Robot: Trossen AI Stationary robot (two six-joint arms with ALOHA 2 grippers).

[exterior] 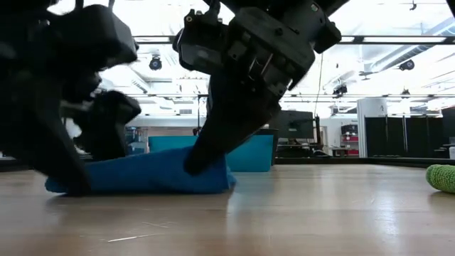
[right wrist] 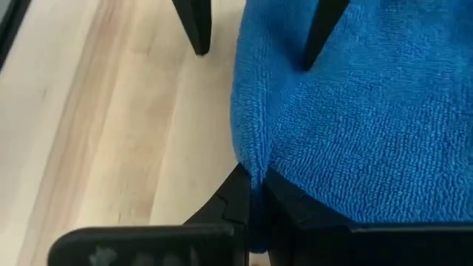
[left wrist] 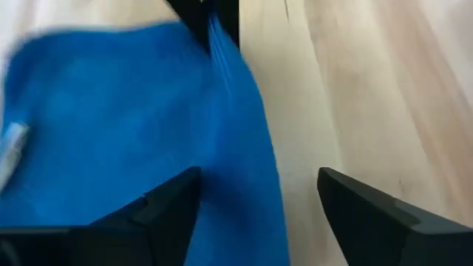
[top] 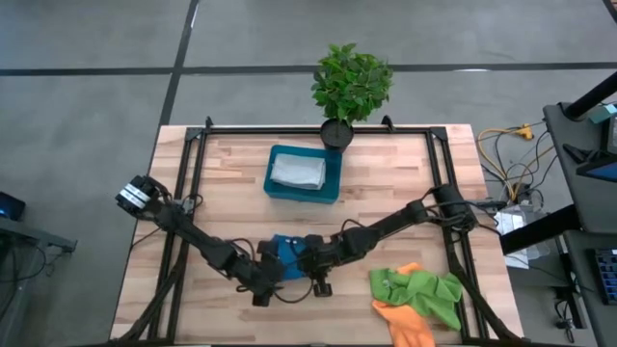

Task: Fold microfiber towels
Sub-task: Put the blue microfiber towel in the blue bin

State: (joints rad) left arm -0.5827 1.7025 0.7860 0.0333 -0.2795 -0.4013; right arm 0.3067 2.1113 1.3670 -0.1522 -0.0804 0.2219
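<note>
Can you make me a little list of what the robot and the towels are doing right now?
blue towel: lying on the table, between the two hands
right hand: shut, pinching the blue towel's edge
left hand: open, fingers either side of the blue towel's edge
grey-white towel: folded, in the blue tray
green towel: crumpled near the table's front right corner
orange towel: crumpled, partly under the green one
plant: at the table's back edge
</note>
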